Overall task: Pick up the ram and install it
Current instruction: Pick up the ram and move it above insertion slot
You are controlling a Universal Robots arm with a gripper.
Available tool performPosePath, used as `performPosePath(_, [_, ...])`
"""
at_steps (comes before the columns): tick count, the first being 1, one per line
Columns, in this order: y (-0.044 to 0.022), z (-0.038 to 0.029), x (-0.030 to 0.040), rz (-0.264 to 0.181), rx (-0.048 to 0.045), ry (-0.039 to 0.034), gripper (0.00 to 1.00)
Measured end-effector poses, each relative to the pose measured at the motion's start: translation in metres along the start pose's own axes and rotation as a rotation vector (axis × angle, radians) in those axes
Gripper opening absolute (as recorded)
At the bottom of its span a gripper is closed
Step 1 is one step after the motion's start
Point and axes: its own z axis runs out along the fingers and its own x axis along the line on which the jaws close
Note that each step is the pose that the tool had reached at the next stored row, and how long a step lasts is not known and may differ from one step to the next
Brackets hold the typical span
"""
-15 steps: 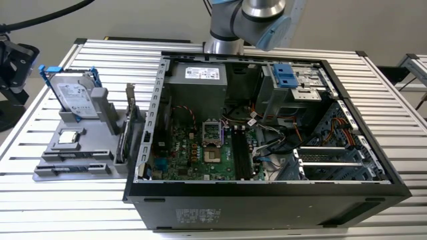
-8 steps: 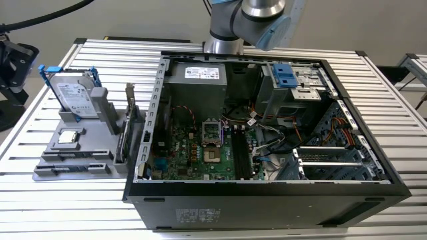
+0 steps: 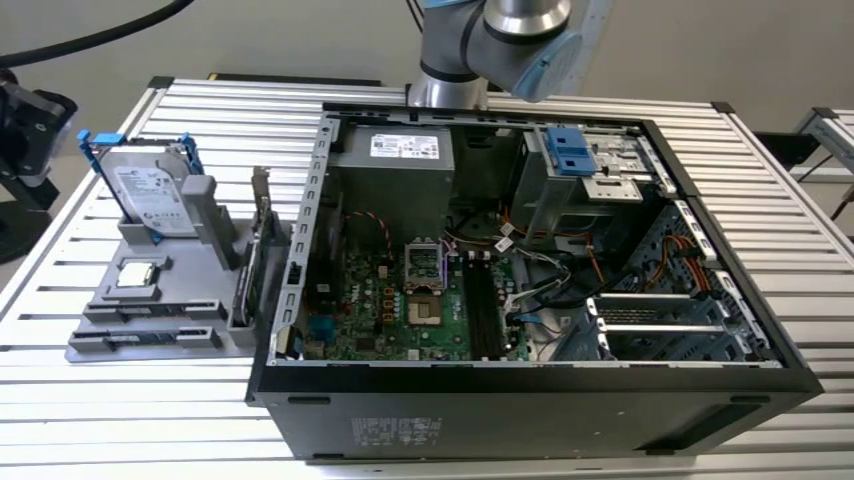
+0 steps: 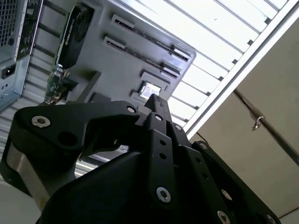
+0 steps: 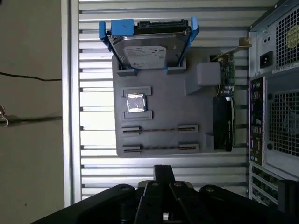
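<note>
Ram (image 5: 160, 129) rests edge-up in grey holder (image 5: 163, 98), apart from empty hand (image 5: 163, 170).

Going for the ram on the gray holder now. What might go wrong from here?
1. The ram stands edge-up as a thin strip with a second row close beside it; an offset gripper may catch the wrong one.
2. The upright card stands at the rows' ends and might get bumped.
3. In the case, loose cables lie beside the memory slots and may snag.
</note>
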Motion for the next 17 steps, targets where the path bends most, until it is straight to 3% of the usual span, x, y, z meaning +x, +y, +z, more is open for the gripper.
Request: performPosePath(17, [0.0000,0.0000,0.0000,0.166,-0.0012,-0.0084,0.00])
